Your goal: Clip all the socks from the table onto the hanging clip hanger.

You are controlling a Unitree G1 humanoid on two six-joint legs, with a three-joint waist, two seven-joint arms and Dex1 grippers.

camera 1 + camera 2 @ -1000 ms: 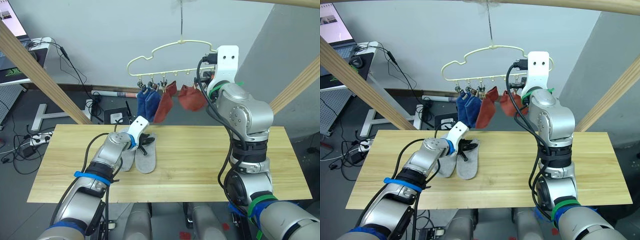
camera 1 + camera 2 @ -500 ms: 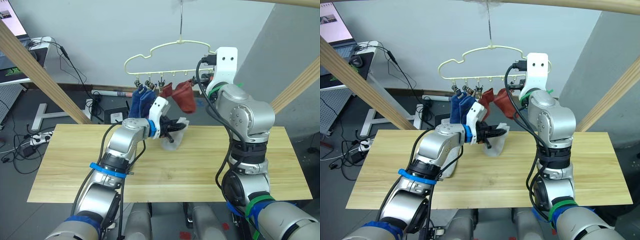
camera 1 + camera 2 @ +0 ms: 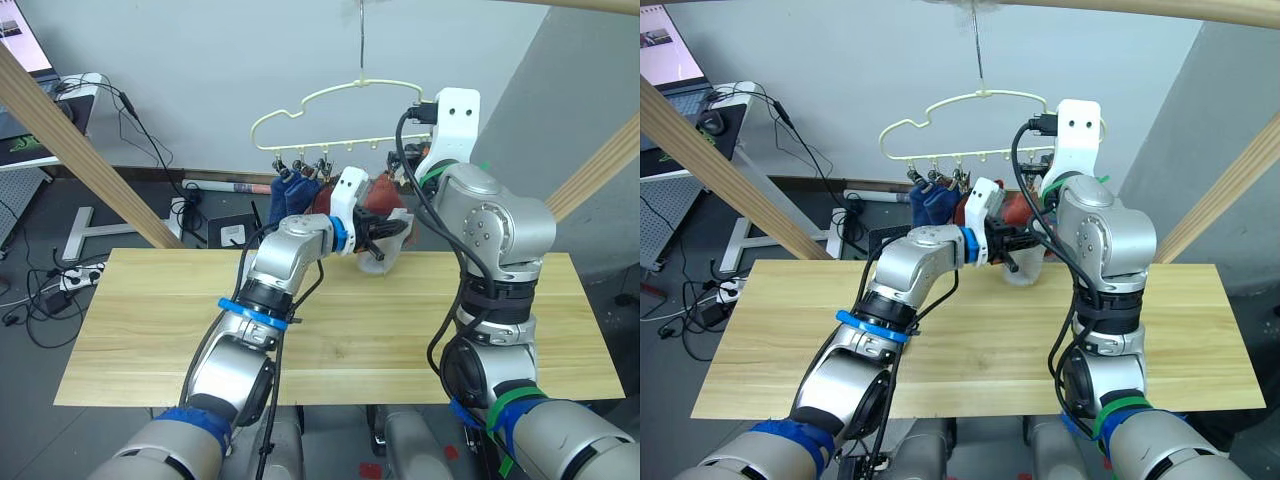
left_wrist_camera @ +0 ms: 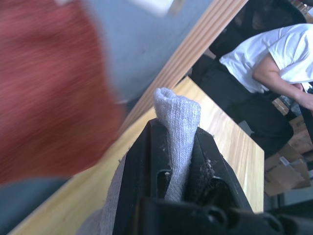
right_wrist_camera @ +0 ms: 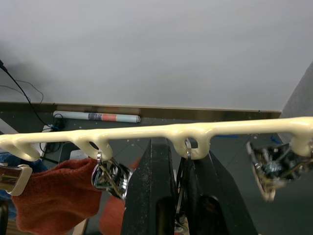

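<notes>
I have the left gripper [image 3: 385, 232] clamped on a light grey sock [image 4: 177, 128]; the wrist view shows the fabric pinched between the two black fingers, with its folded edge poking out past the tips and the rest drooping below. That sock is lifted off the table [image 3: 150, 320] and sits just under the right-hand end of the clip hanger [image 3: 335, 105], beside the rust-red socks [image 3: 378, 195] already hanging there; two blue socks [image 3: 292, 192] hang further left.

My right gripper [image 5: 178, 161] is up at the hanger's lower bar with its fingers drawn close either side of a metal clip [image 5: 187, 147]. I judge it is pinching that clip, though I cannot see the clip's mouth.

What matters next: the sock edge lies below and to the left of that clip, its free edge pointing up toward it. The left arm carries it, so it needs a short rise into the clip.
</notes>
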